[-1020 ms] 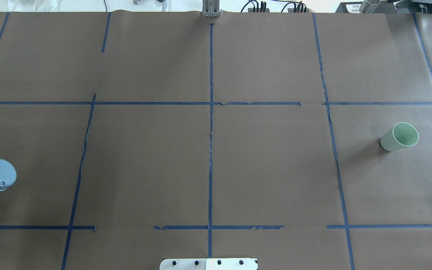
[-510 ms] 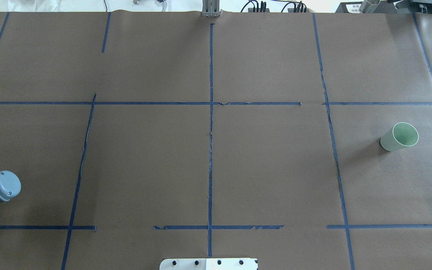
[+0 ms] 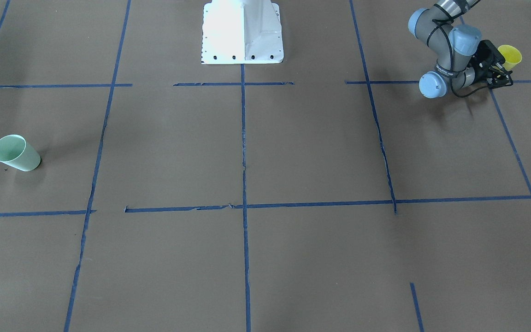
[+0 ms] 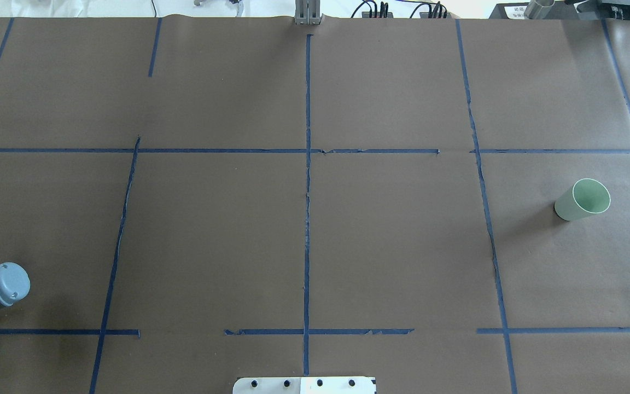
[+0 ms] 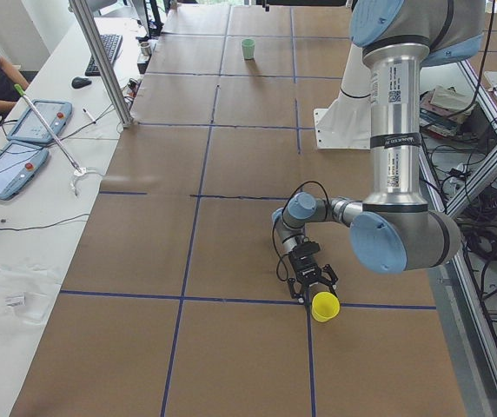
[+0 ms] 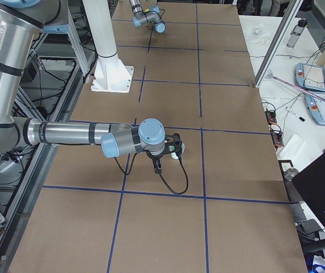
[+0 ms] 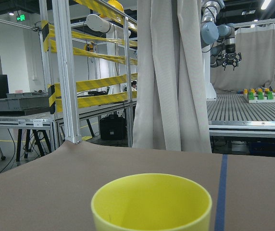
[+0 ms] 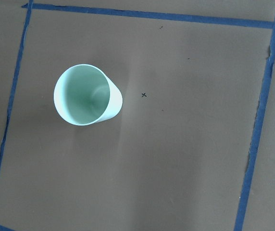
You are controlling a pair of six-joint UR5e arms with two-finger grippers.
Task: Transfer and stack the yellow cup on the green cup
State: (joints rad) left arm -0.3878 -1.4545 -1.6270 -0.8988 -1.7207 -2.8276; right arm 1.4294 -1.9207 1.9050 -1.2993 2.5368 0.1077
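Where the left gripper (image 5: 314,287) is: low over the table (image 4: 402,246), at the end on the robot's left, reaching level along the surface to the yellow cup (image 5: 324,306).
Left jaws: one on each side of the cup's near part; I cannot tell whether they press on it or stand apart from it.
Right gripper (image 6: 176,149): on the near arm in the right side view, pointing down; I cannot tell how its jaws stand.
Yellow cup: small, bright yellow, plain, tapered, without a handle. It is upright with its mouth up, and the left wrist view shows its round rim close below the camera.
Green cup (image 4: 583,200): pale mint green, of the same shape and about the same size, standing mouth up at the end on the robot's right. The right wrist view looks straight down into it.
Edges: the yellow cup is just beside a tape line (image 5: 231,300) and near the robot's side of the table. The green cup stands inside a taped square, not touching its lines.
Room to move: the two cups are well apart, with a long run of brown paper and tape lines between them.
Surface: brown paper divided by blue tape, with the robot's white base plate (image 3: 242,32) at the middle of its side.
Room: a side table (image 5: 23,200) with tablets and a keyboard runs along the far side. The left wrist view shows a grey curtain (image 7: 171,72) and yellow-and-black striped rails.
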